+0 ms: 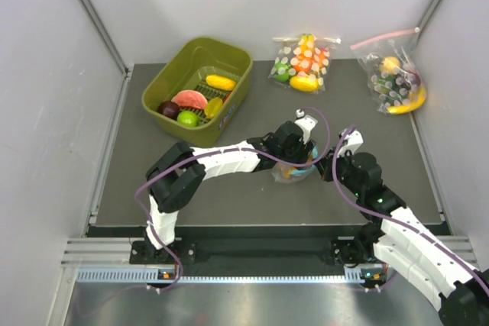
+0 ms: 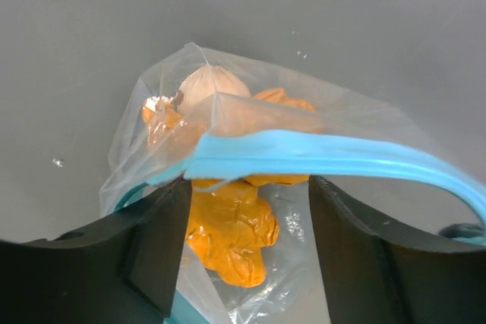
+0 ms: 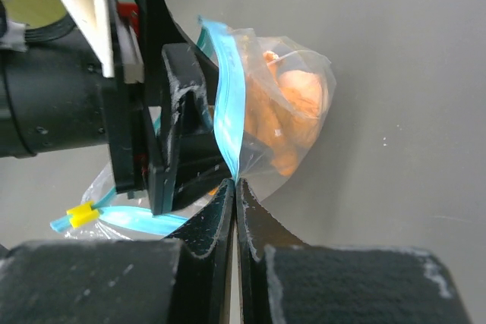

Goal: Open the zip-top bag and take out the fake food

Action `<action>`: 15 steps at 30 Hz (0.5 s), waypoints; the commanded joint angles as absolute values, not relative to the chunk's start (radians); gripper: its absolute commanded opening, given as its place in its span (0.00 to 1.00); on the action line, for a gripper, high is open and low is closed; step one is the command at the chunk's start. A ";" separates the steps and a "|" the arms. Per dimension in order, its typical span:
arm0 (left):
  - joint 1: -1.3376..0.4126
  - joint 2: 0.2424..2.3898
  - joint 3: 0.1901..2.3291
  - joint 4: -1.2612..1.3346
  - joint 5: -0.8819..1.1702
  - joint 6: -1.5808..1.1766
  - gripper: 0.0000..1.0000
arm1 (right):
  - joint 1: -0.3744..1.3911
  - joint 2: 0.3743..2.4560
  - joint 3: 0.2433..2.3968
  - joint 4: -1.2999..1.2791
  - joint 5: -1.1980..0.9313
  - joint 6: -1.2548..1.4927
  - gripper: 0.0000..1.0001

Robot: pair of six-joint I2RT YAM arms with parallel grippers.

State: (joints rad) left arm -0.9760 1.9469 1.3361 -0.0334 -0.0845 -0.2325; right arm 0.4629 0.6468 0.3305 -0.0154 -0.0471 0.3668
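From above, the small clear plastic zip-top bag with a light-blue zip strip [image 1: 294, 169] shows at the middle of the dark grey counter [image 1: 244, 200], between the two arms' tips.

In the left wrist view the left claw [image 2: 249, 187] is spread wide and grips nothing. The blue strip crosses just above its fingers, and the lumpy orange plastic fake food [image 2: 228, 240] lies inside the bag between them.

In the right wrist view the right claw [image 3: 236, 191] is pinched tight on the strip.

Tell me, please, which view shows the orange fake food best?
Left wrist: the fake food lies large and central inside the zip-top bag. Right wrist shows it partly behind plastic folds; top external shows only an orange speck.
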 commanded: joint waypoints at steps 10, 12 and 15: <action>-0.992 2.034 1.413 -0.097 -0.166 -0.192 0.64 | 0.472 0.644 0.348 0.015 -0.064 0.362 0.00; -0.991 2.043 1.424 -0.106 -0.182 -0.189 0.66 | 0.472 0.641 0.350 0.011 -0.064 0.362 0.00; -0.999 2.045 1.433 -0.129 -0.222 -0.176 0.67 | 0.472 0.635 0.350 0.006 -0.060 0.360 0.00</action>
